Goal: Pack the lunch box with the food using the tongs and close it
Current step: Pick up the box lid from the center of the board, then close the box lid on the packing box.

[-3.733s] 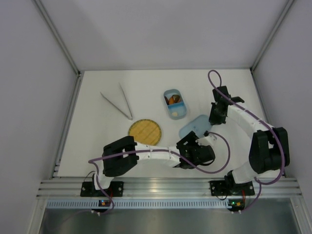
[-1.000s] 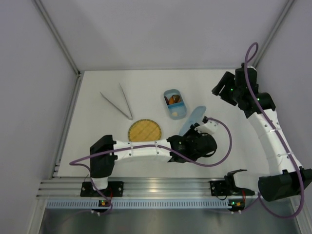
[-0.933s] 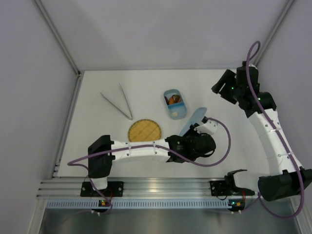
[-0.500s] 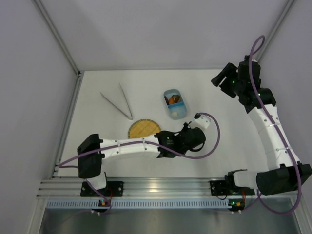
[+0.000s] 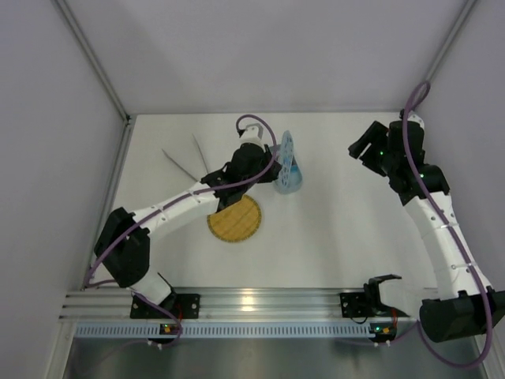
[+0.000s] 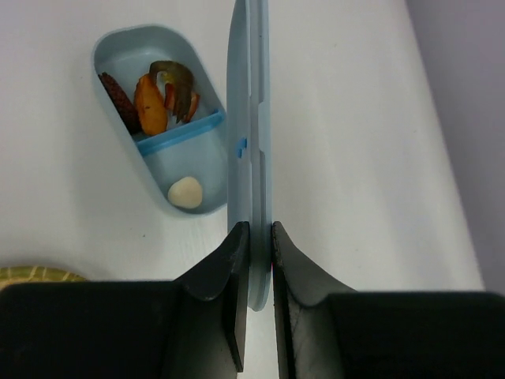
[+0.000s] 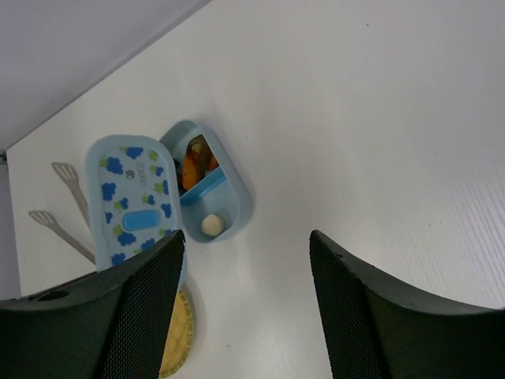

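The light-blue lunch box [image 5: 289, 185] stands open at the table's middle back, its food [image 6: 150, 103] of dark red, orange and brown pieces in one compartment and a white piece [image 6: 187, 192] in the other. My left gripper [image 5: 271, 160] is shut on the spotted lid [image 5: 286, 150], which stands on edge just above and beside the box [image 6: 158, 55]. In the left wrist view the lid [image 6: 249, 118] shows edge-on between the fingers. My right gripper [image 7: 246, 260] hangs open and empty, high at the back right. The tongs [image 5: 175, 160] lie left of the box, partly hidden by the left arm.
A round yellow plate [image 5: 234, 218] lies in front of the box, under the left forearm. Grey walls close in the table at the back and on both sides. The right arm [image 5: 426, 197] stretches along the right side.
The left arm has swung from the front middle to the back, carrying the lid up over the lunch box and turning it on edge. The right gripper has risen at the back right.
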You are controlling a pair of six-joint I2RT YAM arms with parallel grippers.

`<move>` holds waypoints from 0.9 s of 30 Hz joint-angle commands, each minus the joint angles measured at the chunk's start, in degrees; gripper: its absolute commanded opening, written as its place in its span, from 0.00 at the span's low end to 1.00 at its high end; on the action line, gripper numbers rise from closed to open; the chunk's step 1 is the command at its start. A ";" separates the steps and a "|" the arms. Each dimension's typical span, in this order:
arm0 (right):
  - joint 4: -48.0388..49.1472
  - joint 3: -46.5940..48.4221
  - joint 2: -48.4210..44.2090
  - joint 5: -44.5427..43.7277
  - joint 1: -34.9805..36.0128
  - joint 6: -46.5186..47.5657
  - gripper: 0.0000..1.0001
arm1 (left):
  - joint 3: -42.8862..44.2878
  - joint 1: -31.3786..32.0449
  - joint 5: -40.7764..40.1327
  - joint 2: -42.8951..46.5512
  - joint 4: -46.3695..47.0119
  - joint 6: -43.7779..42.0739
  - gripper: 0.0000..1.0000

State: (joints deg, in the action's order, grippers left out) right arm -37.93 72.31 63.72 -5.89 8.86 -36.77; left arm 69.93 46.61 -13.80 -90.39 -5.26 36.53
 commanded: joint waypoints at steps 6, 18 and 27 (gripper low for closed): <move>7.34 -4.72 2.28 3.25 -0.60 2.41 0.64 | -8.14 -4.95 5.46 -3.56 33.00 21.29 0.00; 12.69 -3.32 12.90 8.08 -0.60 3.82 0.63 | -17.46 -4.51 -1.05 -10.24 55.52 32.72 0.00; 14.02 4.49 27.67 10.45 -0.43 1.44 0.57 | -20.71 -5.12 -4.12 -10.60 58.43 33.69 0.00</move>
State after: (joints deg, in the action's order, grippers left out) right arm -28.67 71.26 89.84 2.87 8.82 -34.30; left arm 50.28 41.93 -15.42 -101.30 44.80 68.18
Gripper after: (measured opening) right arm 0.577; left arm 0.193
